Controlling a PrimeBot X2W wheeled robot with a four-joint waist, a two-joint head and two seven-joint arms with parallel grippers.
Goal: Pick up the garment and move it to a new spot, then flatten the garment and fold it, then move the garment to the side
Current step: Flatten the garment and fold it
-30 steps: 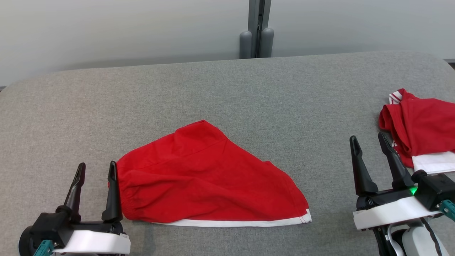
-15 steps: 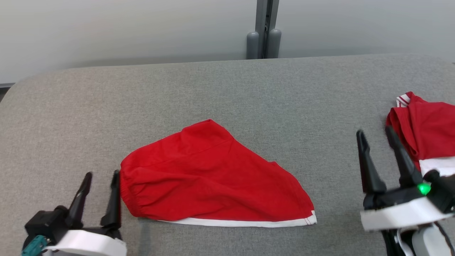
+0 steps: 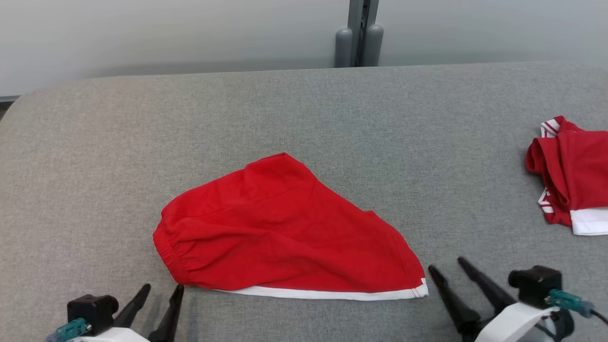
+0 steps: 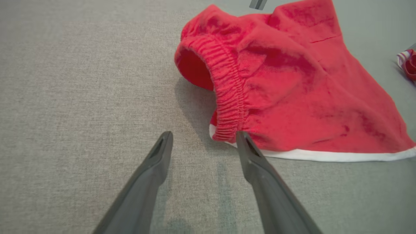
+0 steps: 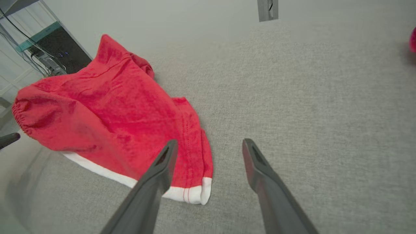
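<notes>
Between the two grippers, on the grey desk (image 3: 304, 109), lay the red garment (image 3: 285, 232), spread in a rough triangle with a white hem along its near edge. The left gripper (image 3: 162, 287) was empty, fingers spread, its right fingertip just beside the near end of the elastic waistband; contact could not be told. The right gripper (image 3: 446, 264) was also spread and empty, just beside the garment's hemmed corner, which lay to its left. Farther ahead and well to its right lay another red cloth (image 3: 570, 175).
</notes>
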